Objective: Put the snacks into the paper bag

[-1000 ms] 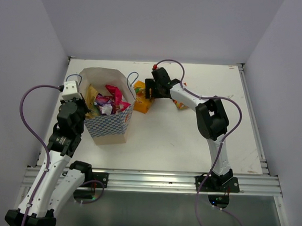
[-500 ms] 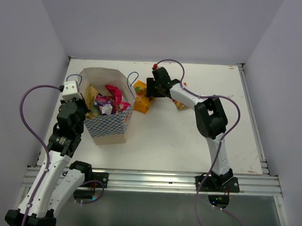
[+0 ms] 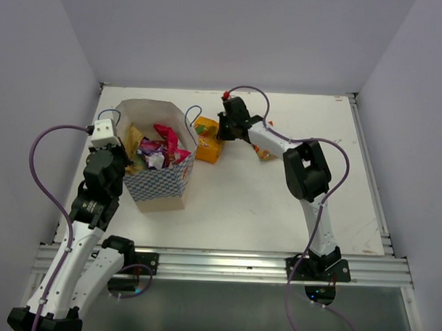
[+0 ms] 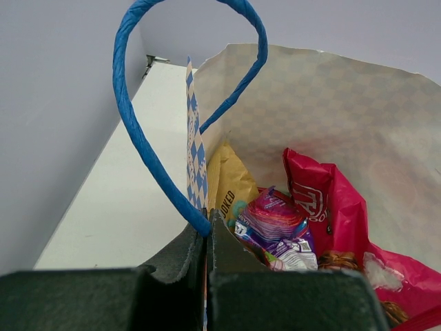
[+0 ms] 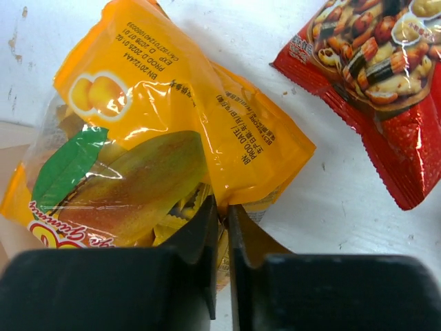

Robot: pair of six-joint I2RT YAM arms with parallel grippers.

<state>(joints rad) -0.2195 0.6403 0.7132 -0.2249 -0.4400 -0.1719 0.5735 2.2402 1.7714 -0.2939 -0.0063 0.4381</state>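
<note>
While your two arms reach over the white desk (image 3: 241,202), the holdings stand as follows.

1. Paper bag (image 3: 156,186): upright on the left half of the desk, mouth open, with a blue-and-white checkered band low on its wall.
2. Left pincer (image 4: 207,238): fingers together, clamped on the bag's rim right at the root of a blue cord handle (image 4: 141,138), which loops up across the wrist view.
3. Contents of the bag: a tan chips bag (image 4: 231,181) nearest the gripped wall, a magenta bag (image 4: 324,200) beside it, and a small purple packet (image 4: 275,219) lying between the two. The wrappers lower down are too hidden to name.
4. Yellow-orange pouch (image 5: 151,138): outside the bag, on the desk just beside the bag's far right corner. You cannot tell whether the two touch. It is printed with a mango and a green leaf.
5. Right pincer (image 5: 222,214): fingers drawn close, pinching a crumpled edge of that pouch.
6. Red packet (image 5: 372,89): printed with nuts, flat on the desk, near the pouch but apart from it.
</note>
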